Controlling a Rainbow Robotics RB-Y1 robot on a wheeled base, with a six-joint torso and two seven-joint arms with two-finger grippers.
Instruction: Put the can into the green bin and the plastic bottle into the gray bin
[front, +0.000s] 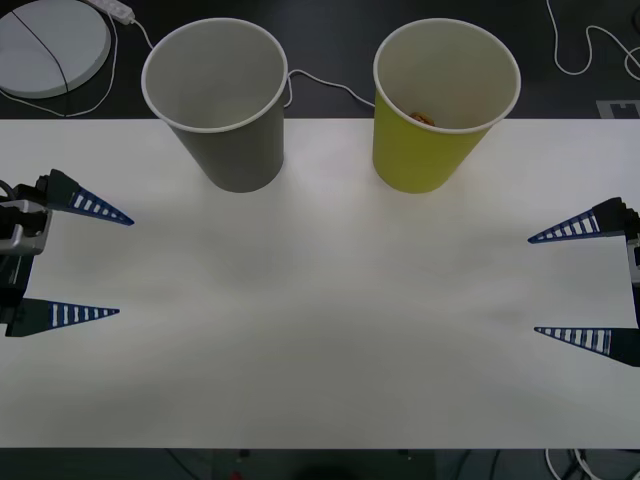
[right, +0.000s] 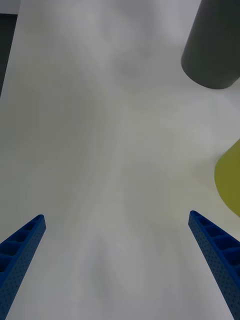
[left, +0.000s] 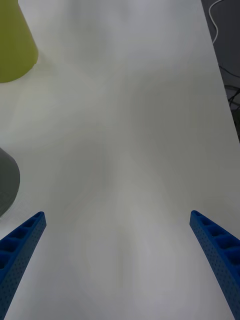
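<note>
The gray bin stands upright at the back left of the white table, and what I can see of its inside is bare. To its right stands the green bin; a small red-orange bit of the can shows low inside it. The plastic bottle is out of view. My left gripper rests open at the table's left edge with nothing between its fingers. At the right edge my right gripper is open and holds nothing. The wrist views show the gray bin and the green bin.
The white table stretches bare between the two grippers. Behind it, on the dark floor, lie a round white disc and white cables.
</note>
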